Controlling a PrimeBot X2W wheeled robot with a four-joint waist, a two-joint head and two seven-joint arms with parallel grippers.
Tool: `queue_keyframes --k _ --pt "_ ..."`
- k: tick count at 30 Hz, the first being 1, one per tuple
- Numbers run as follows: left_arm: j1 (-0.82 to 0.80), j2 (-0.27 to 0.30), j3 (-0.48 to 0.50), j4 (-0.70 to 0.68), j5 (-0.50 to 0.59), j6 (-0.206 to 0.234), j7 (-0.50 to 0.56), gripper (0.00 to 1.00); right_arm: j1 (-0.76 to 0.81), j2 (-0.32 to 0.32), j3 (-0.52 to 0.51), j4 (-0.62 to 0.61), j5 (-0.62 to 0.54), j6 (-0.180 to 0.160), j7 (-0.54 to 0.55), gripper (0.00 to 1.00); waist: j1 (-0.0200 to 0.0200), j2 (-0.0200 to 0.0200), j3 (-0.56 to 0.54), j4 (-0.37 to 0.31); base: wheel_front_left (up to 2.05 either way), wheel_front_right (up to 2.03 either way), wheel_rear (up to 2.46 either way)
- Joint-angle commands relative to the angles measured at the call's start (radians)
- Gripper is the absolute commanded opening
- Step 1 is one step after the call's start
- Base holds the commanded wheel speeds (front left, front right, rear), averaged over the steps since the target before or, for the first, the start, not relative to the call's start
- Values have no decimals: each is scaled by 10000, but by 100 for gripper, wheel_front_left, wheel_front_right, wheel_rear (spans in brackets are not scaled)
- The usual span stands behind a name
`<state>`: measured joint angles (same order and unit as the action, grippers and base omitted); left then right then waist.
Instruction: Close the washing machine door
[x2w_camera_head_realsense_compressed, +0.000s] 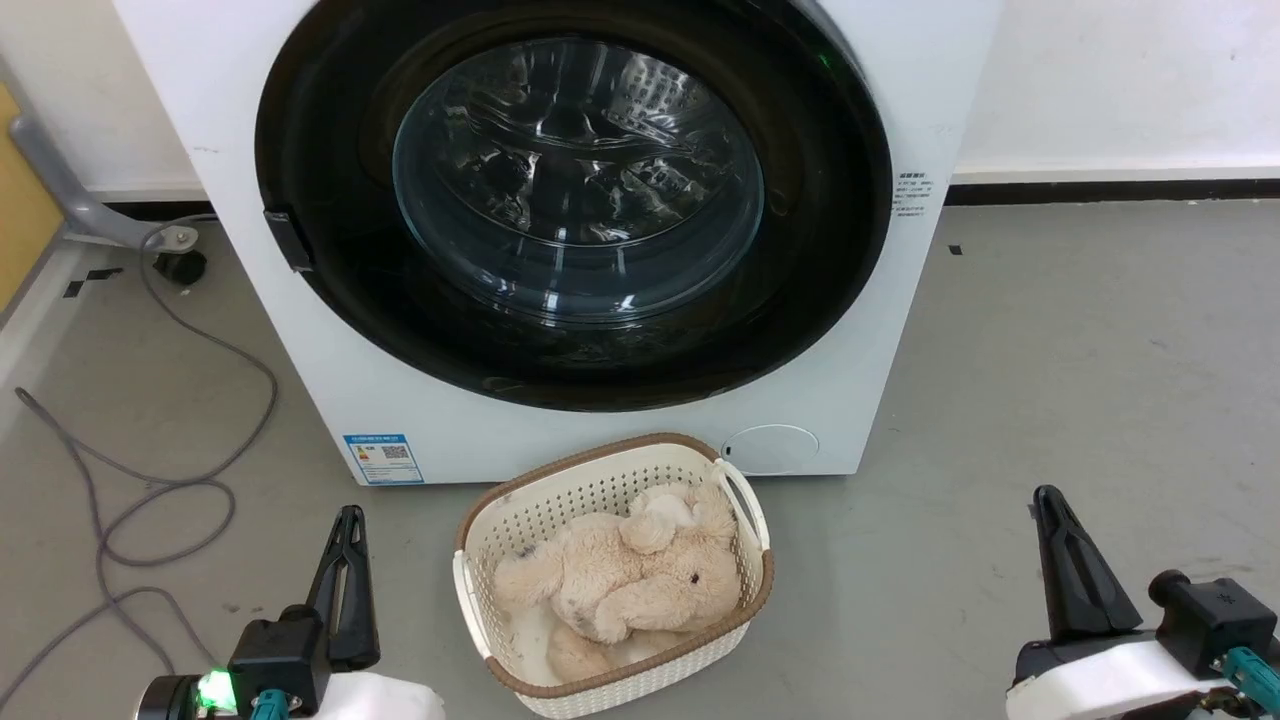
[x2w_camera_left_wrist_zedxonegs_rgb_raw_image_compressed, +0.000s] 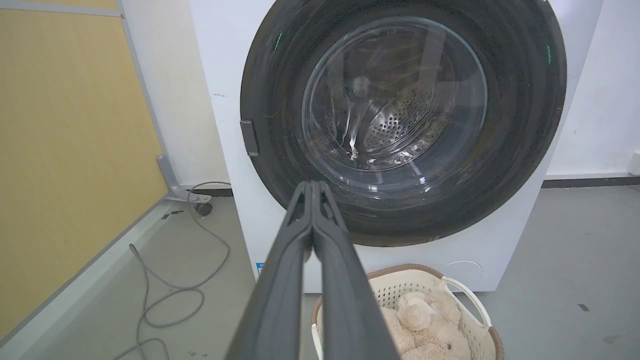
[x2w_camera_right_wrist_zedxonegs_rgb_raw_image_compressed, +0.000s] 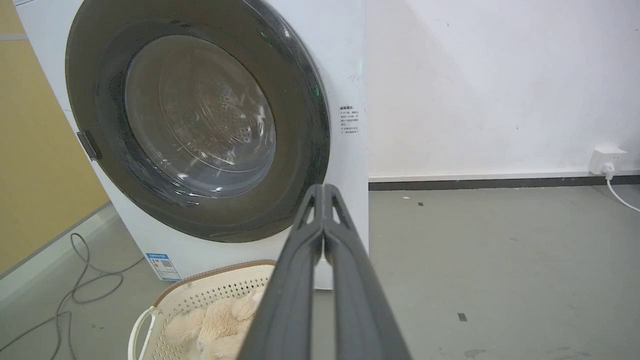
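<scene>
1. We see the door (x2w_camera_head_realsense_compressed: 573, 200) lying flat against the white front of the washing machine (x2w_camera_head_realsense_compressed: 600, 440). Its black ring looks flush all round as far as we can tell, but we cannot read from here whether the catch (x2w_camera_head_realsense_compressed: 288, 240) on its left edge is locked home. If it is not, the door could spring open.
2. Both claws are empty, with their fingers pressed together. The left claw (x2w_camera_head_realsense_compressed: 349, 513) sits low on the left and the right claw (x2w_camera_head_realsense_compressed: 1046, 493) low on the right, both well apart from the door. Any further push with such narrow tips would land on a small spot. On the bulging glass they could slip sideways, so we judge the black ring near the catch to be the safer place.
3. The basket (x2w_camera_head_realsense_compressed: 520, 510) with the plush toy (x2w_camera_head_realsense_compressed: 630, 580) stands just in front of the machine, below the door and between the two claws. An arm reaching low toward the door could knock it or shove it against the machine.
4. A grey cable (x2w_camera_head_realsense_compressed: 272, 385) loops over the floor on the left, near the left claw. If the base rolls that way, we risk running over it or dragging it.
5. Pushing hard on a door that is already shut gains nothing — it only loads the door and the arm.
</scene>
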<state>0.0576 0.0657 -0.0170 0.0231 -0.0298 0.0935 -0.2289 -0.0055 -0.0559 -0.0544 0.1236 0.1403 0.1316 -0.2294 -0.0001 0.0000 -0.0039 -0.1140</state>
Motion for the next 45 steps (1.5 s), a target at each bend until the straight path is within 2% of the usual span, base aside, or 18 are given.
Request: queue_keyframes --k 1,45 --pt "-68 -16 20 -23 34 -41 61 0 7 7 39 -90 -88 -1 55 0 1 0 1 13 0 0 0" --pt "-268 -71 79 -105 138 -394 940 0 26 27 238 -542 -607 -4 939 0 1 0 16 458 0 0 0"
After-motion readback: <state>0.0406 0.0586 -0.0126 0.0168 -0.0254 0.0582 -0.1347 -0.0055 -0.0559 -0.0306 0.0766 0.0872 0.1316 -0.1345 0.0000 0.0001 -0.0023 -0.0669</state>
